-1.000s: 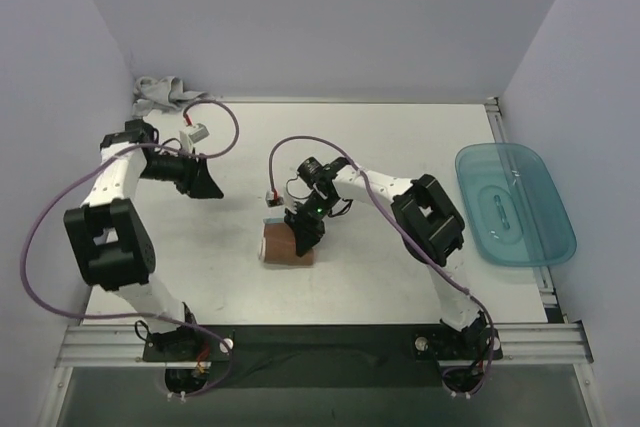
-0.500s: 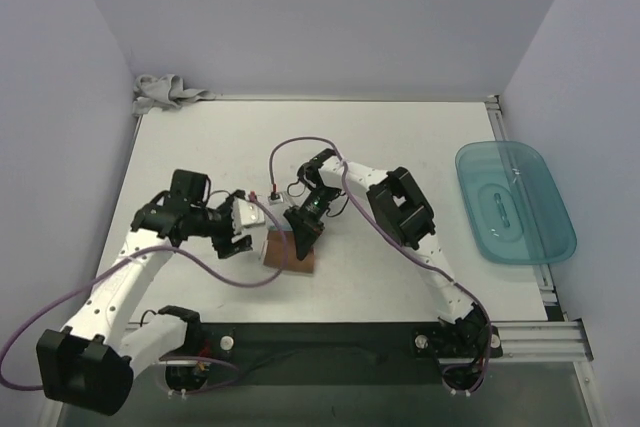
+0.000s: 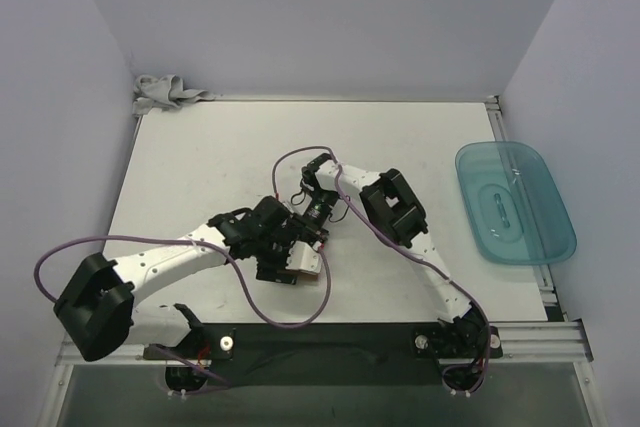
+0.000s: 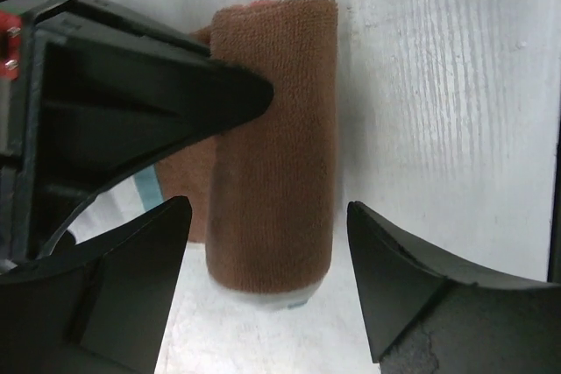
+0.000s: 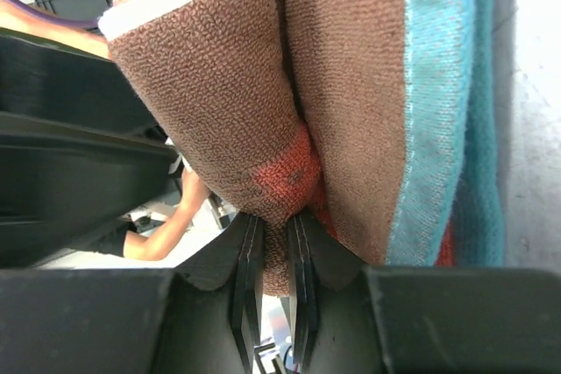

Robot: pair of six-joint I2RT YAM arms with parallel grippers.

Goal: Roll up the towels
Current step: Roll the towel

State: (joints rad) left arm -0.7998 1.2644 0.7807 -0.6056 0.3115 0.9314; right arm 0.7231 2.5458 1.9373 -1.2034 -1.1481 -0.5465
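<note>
The rust-brown towel (image 4: 276, 146) lies rolled into a cylinder on the white table, with a flat layer still beside it. My left gripper (image 4: 267, 256) is open, one finger on each side of the roll's near end, not touching it. My right gripper (image 5: 273, 251) is shut on a fold of the brown towel (image 5: 228, 102), whose teal edge band (image 5: 438, 102) hangs to the right. In the top view both grippers, left (image 3: 285, 262) and right (image 3: 310, 230), meet at the table's middle and cover most of the roll. The light grey towel (image 3: 165, 92) lies crumpled in the back left corner.
The translucent teal tray (image 3: 515, 202) sits at the right edge of the table. Purple cables loop over both arms near the middle. The right gripper's black finger (image 4: 175, 94) crosses the upper left of the left wrist view, against the roll.
My left arm has swung from the back left to the middle, and its open gripper now straddles the brown roll. My right gripper has stayed shut on the towel.
</note>
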